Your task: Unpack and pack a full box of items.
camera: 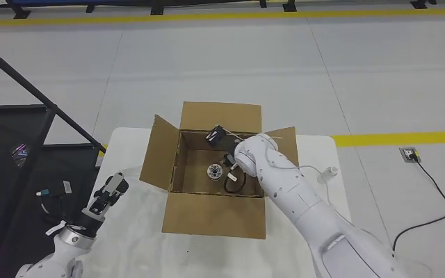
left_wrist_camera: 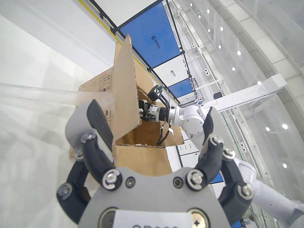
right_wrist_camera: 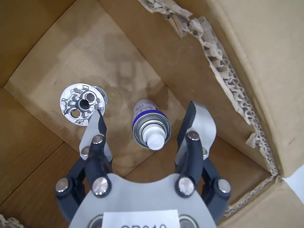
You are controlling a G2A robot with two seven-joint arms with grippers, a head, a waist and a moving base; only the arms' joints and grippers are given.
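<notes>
An open cardboard box stands mid-table with its flaps spread. On its floor a small spray can with a white nozzle stands upright, and a silver flanged metal spool sits beside it. My right gripper is down inside the box, open, with its fingers on either side of the can's top and not touching it. My left gripper is open and holds nothing; it hovers over the table's left part, facing the box.
The white table has free room left of and in front of the box. One inner box wall has a torn corrugated edge near the right gripper. A black frame stands off the table's left side.
</notes>
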